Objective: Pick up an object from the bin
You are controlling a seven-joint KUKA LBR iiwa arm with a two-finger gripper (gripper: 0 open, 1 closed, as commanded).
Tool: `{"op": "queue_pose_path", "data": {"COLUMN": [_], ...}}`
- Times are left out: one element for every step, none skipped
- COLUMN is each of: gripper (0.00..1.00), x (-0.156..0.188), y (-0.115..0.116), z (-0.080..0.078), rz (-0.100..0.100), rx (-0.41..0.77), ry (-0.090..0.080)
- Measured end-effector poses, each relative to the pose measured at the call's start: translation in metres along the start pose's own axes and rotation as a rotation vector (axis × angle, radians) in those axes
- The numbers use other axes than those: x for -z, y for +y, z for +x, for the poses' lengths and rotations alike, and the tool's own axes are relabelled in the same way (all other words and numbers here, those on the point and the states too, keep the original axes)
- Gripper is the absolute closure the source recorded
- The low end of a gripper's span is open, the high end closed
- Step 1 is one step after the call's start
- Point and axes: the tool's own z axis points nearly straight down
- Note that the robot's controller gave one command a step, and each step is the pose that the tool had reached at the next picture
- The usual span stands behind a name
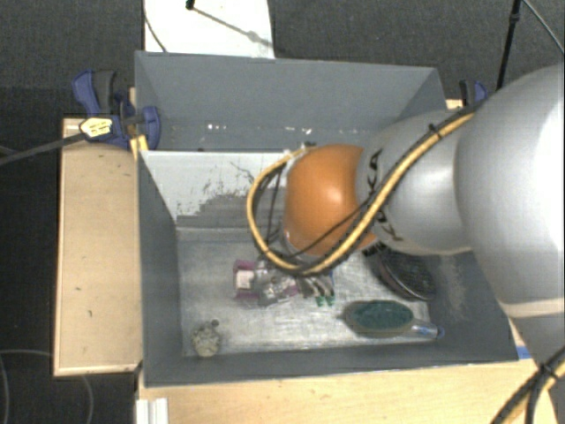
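Camera view puts your hand (284, 287) low over the middle of the bin (168, 263), tucked under the arm's orange cover (322, 197), just beside a small purple-and-white thing (246, 280). That low stance likely suits a grasp there. You cannot tell how far it is open or whether it holds anything. A dark green oval brush (380, 317) lies near-right and a grey lump (206, 338) near-left, both well apart from the hand.
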Motion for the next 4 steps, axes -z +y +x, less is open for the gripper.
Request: {"op": "queue_pose_path", "data": {"gripper": [1.00, 0.00, 0.00, 1.00], "x": [0.108, 0.103, -0.024, -0.020], "y": [0.007, 0.007, 0.004, 0.004], "z": [-0.023, -0.021, -0.019, -0.021], "rz": [0.003, 0.003, 0.003, 0.002], "rx": [0.003, 0.001, -0.051, -0.053], "ry": [-0.005, 0.006, 0.006, 0.000]}}
